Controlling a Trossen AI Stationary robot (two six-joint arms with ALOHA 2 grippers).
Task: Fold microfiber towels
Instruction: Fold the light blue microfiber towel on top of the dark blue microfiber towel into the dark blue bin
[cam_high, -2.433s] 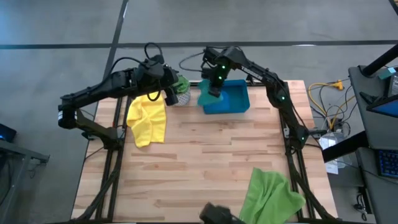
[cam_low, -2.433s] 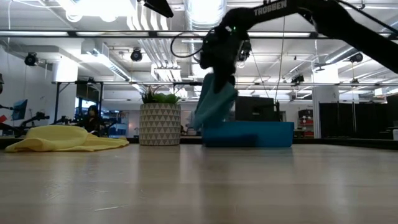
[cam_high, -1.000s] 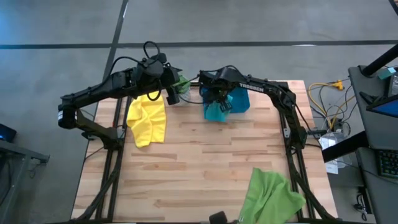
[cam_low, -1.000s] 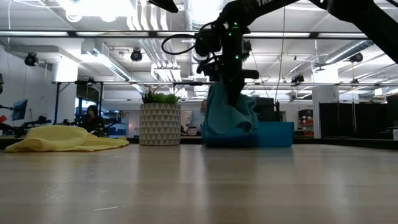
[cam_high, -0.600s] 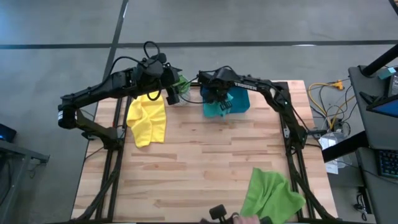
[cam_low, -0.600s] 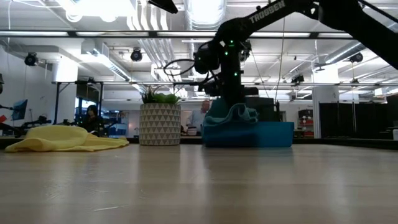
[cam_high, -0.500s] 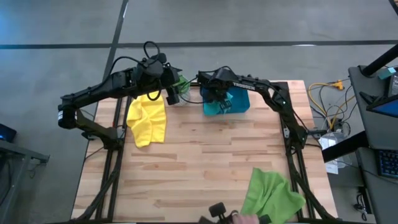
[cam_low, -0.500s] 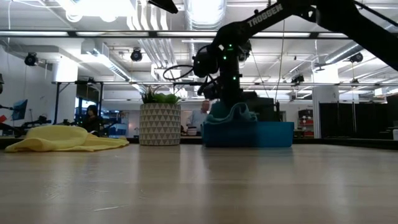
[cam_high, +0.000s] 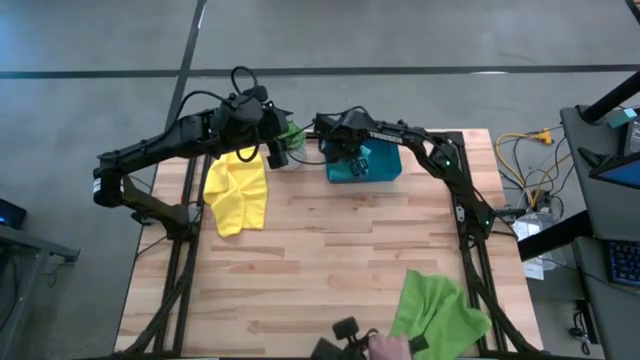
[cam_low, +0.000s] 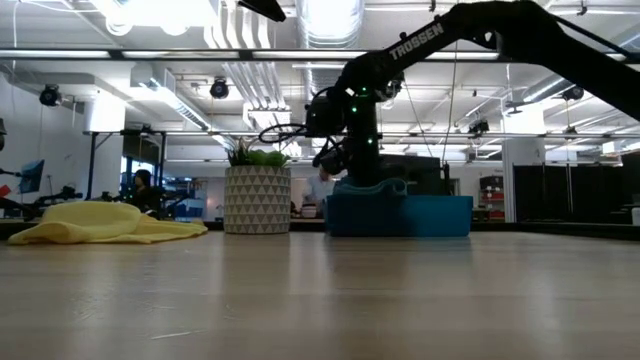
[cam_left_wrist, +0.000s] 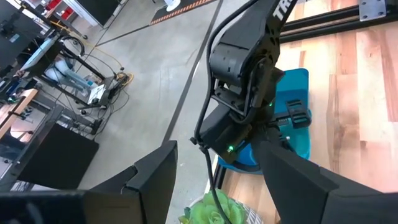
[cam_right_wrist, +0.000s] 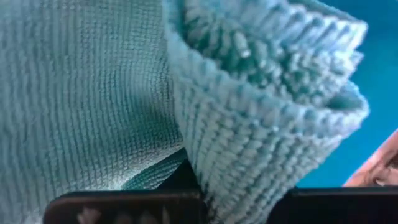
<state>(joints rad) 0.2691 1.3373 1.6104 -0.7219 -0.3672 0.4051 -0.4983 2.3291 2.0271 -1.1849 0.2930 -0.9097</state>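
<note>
Wooden tabletop (cam_high: 330, 260), near edge: a light green towel (cam_high: 435, 315) lies well apart from both arms. Farther back, the left gripper (cam_high: 272, 152) hovers, fingers spread and empty, just beside the yellow towel (cam_high: 237, 190). Beyond, the right gripper (cam_high: 355, 165) pinches a teal towel (cam_right_wrist: 186, 99) down in the blue tray (cam_high: 385, 160).

A blue plastic tray (cam_high: 385, 160) sat at the back edge of the wooden table (cam_high: 330, 260), around the middle. Just left of it stood a small potted plant (cam_low: 257, 198) in a patterned pot. Yellow cables (cam_high: 520, 150) trailed off the right edge.
</note>
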